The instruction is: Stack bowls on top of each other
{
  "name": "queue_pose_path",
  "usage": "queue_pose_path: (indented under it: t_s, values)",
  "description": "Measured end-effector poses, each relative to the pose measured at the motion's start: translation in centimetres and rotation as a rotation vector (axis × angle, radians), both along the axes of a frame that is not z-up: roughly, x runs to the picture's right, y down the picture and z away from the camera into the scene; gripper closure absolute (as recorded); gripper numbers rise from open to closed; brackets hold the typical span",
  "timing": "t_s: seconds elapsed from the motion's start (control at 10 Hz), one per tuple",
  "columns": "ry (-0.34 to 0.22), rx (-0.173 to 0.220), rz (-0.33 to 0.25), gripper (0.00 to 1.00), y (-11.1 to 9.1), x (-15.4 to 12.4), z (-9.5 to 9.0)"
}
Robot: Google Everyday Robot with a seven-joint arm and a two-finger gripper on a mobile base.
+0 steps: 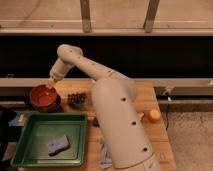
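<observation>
Single view only, set high behind the arm [117, 117], looking down and forward across the counter [147, 97] toward dark windows. Fairly near: arm fills the middle; claw [50, 85] far left, over the orange-red bowl [42, 96].

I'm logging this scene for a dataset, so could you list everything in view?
orange-red bowl: one, orange-red, back left of table, sitting on a darker bowl
purple bowl: one, dark maroon, under the orange-red bowl, only its edge showing
grapes: one dark bunch, right of the bowls
green tray: one, green, front left
sponge: one, blue-grey, inside the tray
orange: one, right edge of table
table: one, wooden
gripper: one, at the orange-red bowl's back rim, shut
</observation>
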State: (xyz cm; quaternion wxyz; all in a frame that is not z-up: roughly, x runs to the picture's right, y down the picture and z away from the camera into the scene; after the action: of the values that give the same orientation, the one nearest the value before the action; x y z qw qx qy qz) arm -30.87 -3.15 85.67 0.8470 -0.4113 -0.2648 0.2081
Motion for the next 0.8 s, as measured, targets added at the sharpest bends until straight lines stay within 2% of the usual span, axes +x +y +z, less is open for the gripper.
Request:
queue_pose_path:
  t_s: [0.1,0.3,0.6,0.8]
  values:
    - [0.018,-0.013,0.004,0.89,0.2,0.4,0.6]
    - [0.034,-0.043,0.008,0.66,1.2,0.8,1.6]
    - [0.028,-0.074,0.042,0.39,1.7,0.7,2.1]
    - [0.031,-0.074,0.046,0.34,1.6,1.0,2.2]
